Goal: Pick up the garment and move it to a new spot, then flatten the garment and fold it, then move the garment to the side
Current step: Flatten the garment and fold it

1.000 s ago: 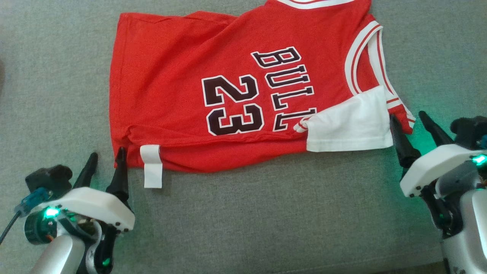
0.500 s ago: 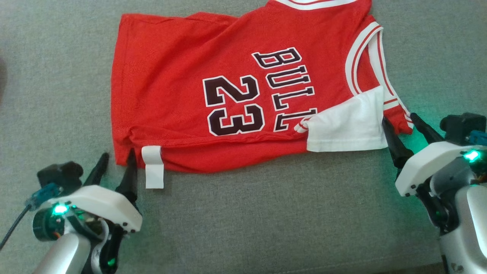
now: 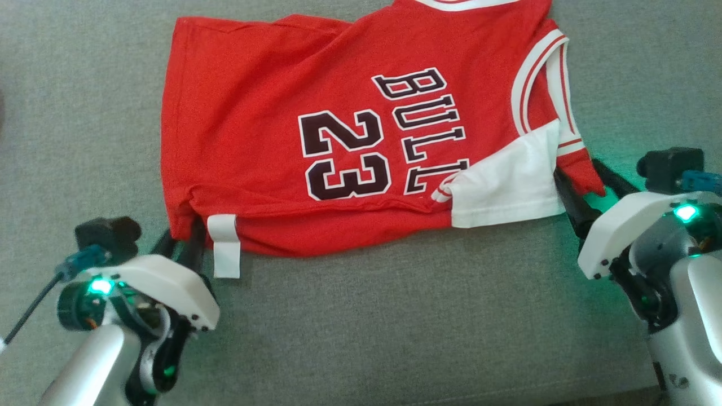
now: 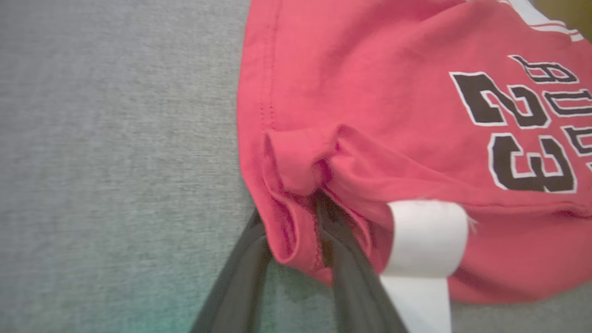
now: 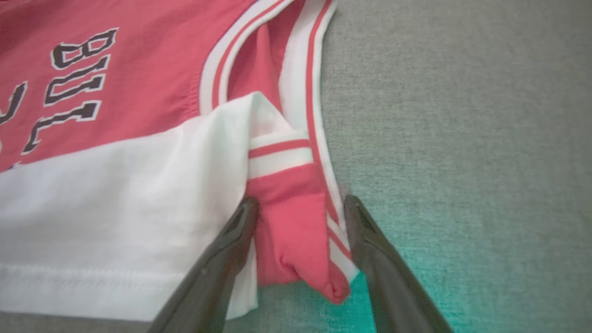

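- Left gripper, in the head view, is sitting at the near left hem corner of the red jersey, just beside the white label. The jersey is lying spread across the grey upholstered surface, and the right gripper is standing at its shoulder strap.
- In the left wrist view, the fingers are standing narrowed about a bunched hem fold. Whether they are clamping it I cannot tell. The grip is probably needing both layers, clear of the label.
- In the right wrist view, the jaws are standing wide, straddling the red strap tip beside the white panel. Closing squarely on the strap, then lifting both ends evenly, is looking wisest.
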Robot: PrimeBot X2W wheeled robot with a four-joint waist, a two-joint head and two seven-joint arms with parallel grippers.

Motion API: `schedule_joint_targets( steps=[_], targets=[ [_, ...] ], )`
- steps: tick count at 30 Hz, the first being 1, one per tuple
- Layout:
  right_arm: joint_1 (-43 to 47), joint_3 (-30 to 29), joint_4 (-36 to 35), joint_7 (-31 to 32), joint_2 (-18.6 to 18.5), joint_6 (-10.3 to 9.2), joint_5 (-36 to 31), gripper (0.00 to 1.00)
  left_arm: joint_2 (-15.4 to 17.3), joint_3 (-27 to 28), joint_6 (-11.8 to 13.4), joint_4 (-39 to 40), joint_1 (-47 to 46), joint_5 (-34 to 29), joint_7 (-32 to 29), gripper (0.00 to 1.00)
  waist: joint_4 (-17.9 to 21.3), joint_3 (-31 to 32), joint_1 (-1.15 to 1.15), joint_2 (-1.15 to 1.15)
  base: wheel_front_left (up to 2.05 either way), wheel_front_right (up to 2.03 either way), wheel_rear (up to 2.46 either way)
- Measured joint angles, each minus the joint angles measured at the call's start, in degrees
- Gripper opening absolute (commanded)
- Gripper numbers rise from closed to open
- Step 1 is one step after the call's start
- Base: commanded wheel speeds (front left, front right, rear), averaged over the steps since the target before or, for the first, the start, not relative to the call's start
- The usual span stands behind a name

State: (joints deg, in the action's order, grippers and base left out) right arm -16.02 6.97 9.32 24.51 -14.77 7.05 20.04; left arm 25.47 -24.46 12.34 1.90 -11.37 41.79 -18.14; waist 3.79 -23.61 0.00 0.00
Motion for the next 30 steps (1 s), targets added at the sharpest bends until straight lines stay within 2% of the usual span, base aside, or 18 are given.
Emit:
schedule_joint_targets(
  steps=[1, 2, 6, 10, 13, 16, 24, 30],
  targets=[
    [0.0, 0.0, 0.0, 0.0, 0.0, 0.00, 0.0, 0.41, 0.0, 0.0, 0.0, 0.0, 0.0, 0.0, 0.0, 0.22, 0.0, 0.0, 0.00, 0.00, 0.00, 0.00, 0.00],
    [0.0, 0.5, 0.0, 0.3, -0.3, 0.00, 0.7, 0.00, 0.0, -0.4, -0.3, -0.1, -0.1, 0.0, -0.3, 0.00, 0.0, 0.2, 0.00, 0.00, 0.00, 0.00, 0.00],
    [0.2, 2.4, -0.1, 1.6, -0.9, 0.01, 3.8, 0.00, -0.3, -1.9, -2.3, -0.3, 0.1, 1.0, -1.3, 0.00, 0.3, 1.6, 0.01, 0.00, 0.00, 0.00, 0.00],
    [0.6, 2.3, -0.3, 2.6, -1.5, 0.01, 5.7, 0.00, -0.7, -1.6, -2.3, 0.1, 0.9, 3.1, -1.5, 0.00, 0.4, 2.6, 0.00, 0.00, 0.00, 0.00, 0.00],
    [2.7, -0.1, -2.8, 5.8, -1.5, 0.01, 11.6, 0.00, -0.8, 0.4, -2.2, 3.1, 4.6, 7.1, -2.1, 0.00, 0.5, 4.2, 0.00, 0.00, 0.00, 0.00, 0.00],
    [5.0, -2.7, -5.8, 10.5, -2.7, 0.01, 16.2, 0.00, 0.2, 2.3, -1.7, 6.8, 7.1, 9.7, -3.6, 0.00, 0.3, 5.3, 0.00, 0.00, 0.00, 0.00, 0.00],
    [14.9, -9.6, -15.4, 24.3, -9.5, 0.01, 22.6, 0.00, 2.7, 4.2, 1.2, 16.1, 16.2, 13.2, -5.8, 0.00, -0.5, 6.3, 0.00, 0.00, 0.00, 0.00, 0.00],
    [22.5, -11.5, -19.6, 28.4, -9.7, 0.01, 22.9, 0.00, 2.4, 4.0, 1.8, 17.4, 23.8, 14.7, -4.9, 0.00, -0.6, 5.7, -0.01, 0.00, 0.00, 0.00, 0.00]
  ],
)
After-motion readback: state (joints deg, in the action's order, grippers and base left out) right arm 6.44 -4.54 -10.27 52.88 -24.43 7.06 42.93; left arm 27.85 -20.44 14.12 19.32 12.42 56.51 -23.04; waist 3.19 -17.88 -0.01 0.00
